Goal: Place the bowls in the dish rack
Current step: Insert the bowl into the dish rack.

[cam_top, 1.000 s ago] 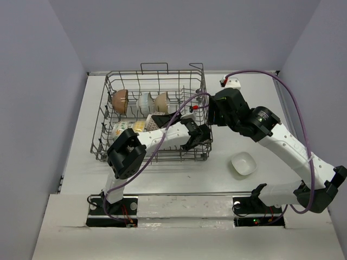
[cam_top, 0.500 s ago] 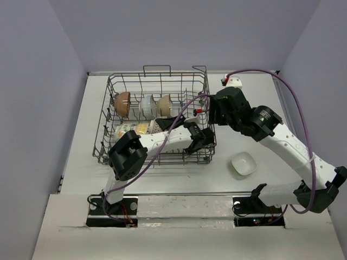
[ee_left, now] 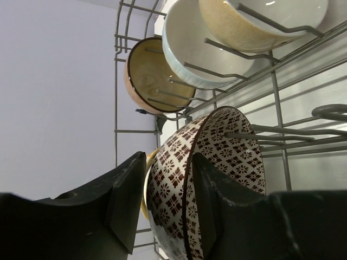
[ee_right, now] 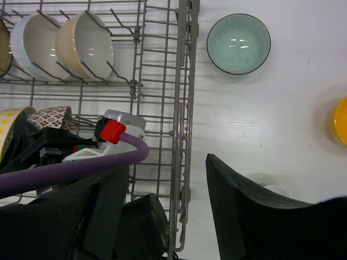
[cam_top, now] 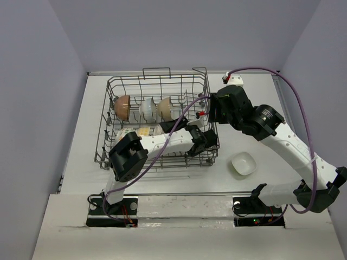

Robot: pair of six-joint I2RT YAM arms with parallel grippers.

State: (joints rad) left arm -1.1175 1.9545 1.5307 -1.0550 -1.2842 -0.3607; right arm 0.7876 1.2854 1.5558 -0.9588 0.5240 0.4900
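The left arm (cam_top: 162, 142) bends at a low elbow and stretches rightward across the dish rack (cam_top: 157, 86). Its left gripper (ee_left: 168, 162) straddles the rim of the patterned bowl (ee_left: 227, 146), which stands on edge among the tines inside the rack. The fingers do not pinch the bowl (they sit close on either side of its wall). The right arm (cam_top: 287, 143) reaches up and leftward, with the right gripper (ee_right: 165, 184) spread wide above the rack's right wall. Three bowls (cam_top: 146, 106) stand in the back row. A squarish white bowl (cam_top: 243, 163) sits on the table (cam_top: 260, 97).
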